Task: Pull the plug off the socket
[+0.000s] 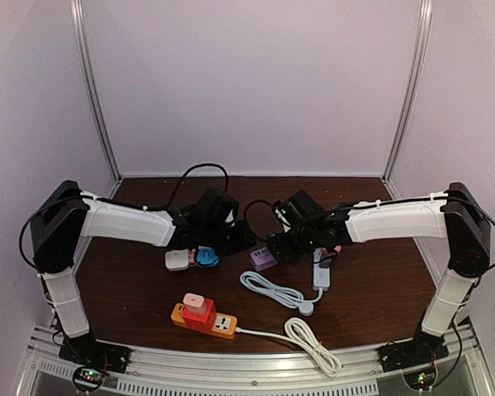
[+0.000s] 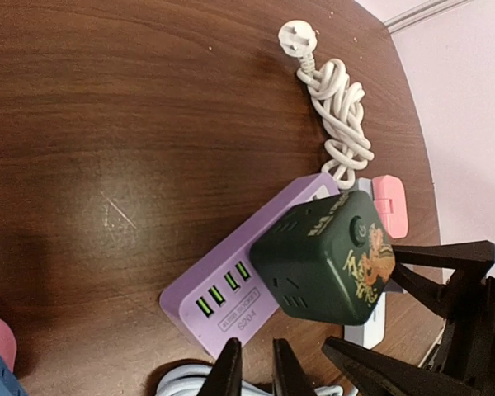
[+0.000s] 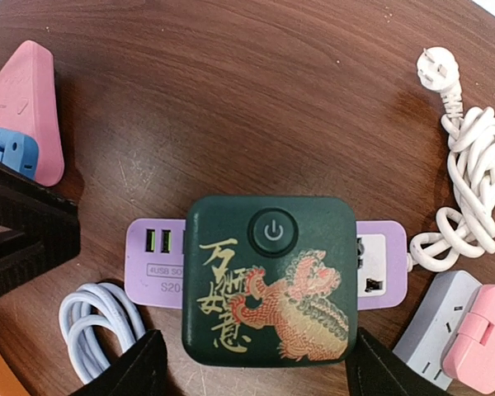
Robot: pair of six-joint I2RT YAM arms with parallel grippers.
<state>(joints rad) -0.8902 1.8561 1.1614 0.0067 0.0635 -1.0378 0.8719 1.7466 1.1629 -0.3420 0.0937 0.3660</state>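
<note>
A dark green cube plug [image 3: 268, 276] with a gold and red dragon print is plugged into a purple socket strip [image 3: 153, 260] on the brown table. My right gripper [image 3: 256, 371] is open, with one finger on each side of the cube's near edge and a small gap to it. In the left wrist view the cube [image 2: 326, 256] sits tilted on the purple strip [image 2: 219, 301]. My left gripper [image 2: 257, 371] is shut and empty, just off the strip's USB end. In the top view the right gripper [image 1: 293, 243] hides the cube, and only the strip's end [image 1: 262, 257] shows.
A pink adapter with a blue one [image 3: 21, 107] lies to the left. A coiled white cord [image 3: 470, 190] and a white strip with a pink plug [image 3: 470, 338] lie to the right. A pale cable [image 3: 99, 326] lies by the strip. An orange strip [image 1: 202, 313] lies near the front.
</note>
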